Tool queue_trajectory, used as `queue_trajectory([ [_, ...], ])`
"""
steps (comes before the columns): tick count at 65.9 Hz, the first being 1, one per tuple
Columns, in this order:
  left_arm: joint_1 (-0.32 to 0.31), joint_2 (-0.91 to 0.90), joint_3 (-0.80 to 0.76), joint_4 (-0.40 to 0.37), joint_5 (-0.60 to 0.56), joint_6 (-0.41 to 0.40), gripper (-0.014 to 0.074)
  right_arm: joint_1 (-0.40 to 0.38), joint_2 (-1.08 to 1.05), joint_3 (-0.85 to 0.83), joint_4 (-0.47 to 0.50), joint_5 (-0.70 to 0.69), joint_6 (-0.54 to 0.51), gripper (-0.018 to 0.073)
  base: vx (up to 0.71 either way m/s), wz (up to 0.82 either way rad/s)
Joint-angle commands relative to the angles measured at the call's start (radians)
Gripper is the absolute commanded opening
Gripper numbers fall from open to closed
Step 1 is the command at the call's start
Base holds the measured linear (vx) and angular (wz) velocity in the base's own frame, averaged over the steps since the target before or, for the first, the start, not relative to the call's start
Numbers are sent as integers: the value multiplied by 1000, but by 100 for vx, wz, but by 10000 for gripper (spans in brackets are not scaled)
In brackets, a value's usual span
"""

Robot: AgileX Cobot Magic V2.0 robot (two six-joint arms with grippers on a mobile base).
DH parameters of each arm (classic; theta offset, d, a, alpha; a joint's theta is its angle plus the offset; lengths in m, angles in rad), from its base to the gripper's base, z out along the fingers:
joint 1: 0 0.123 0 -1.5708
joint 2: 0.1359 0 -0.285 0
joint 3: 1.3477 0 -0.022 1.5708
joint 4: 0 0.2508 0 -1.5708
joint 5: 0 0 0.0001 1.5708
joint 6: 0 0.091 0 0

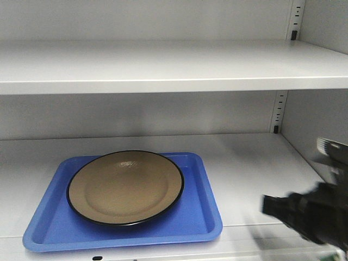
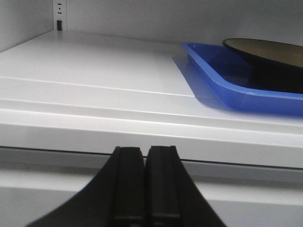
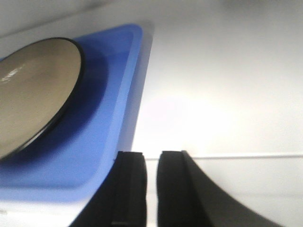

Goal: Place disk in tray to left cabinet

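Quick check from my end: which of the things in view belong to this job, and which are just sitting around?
Part of the job:
- disk, lying in the tray
- tray, on the cabinet shelf
- left gripper, jaws closed
- right gripper, jaws slightly apart, holding nothing

Just there:
- upper shelf, nothing showing on it
- slotted rail at the back right
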Motion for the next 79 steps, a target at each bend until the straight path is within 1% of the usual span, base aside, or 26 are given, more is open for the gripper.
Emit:
queue_trajectory([
  [1,-5,-7,19,1,-90,-15,-6,1,-139,88,-98,-123,4,78,0,0],
  [7,-5,-7,19,1,-90,-15,-6,-15,-281,220,-198,-171,19,-15,0,0],
  [16,-5,-7,19,1,-90,-15,-6,-110,-471,385,-247,-174,77,-11,0,0],
  [22,-5,-7,19,1,-90,-15,-6,-177,-612,488,-314,-174,83,-10,0,0],
  [25,-5,-7,19,1,-90,-15,-6,-190,-664,523,-347,-174,83,-10,0,0],
  [30,-5,-7,19,1,-90,-15,-6,-187,-745,585,-401,-174,74,-8,0,0],
  [37,-5,-7,19,1,-90,-15,-6,-186,-824,664,-448,-176,74,-8,0,0],
  [42,-5,-7,19,1,-90,-15,-6,-186,-883,733,-455,-188,74,-8,0,0],
  [48,-5,-7,19,1,-90,-15,-6,-186,-973,830,-455,-247,74,-8,0,0],
  [52,-5,-7,19,1,-90,-15,-6,-186,-1032,821,-452,-156,74,-8,0,0],
  [56,-5,-7,19,1,-90,-15,-6,-186,-1095,826,-453,-150,73,-8,0,0],
  [79,-5,-6,19,1,-89,-15,-6,-186,-1071,825,-446,-166,77,-8,0,0],
])
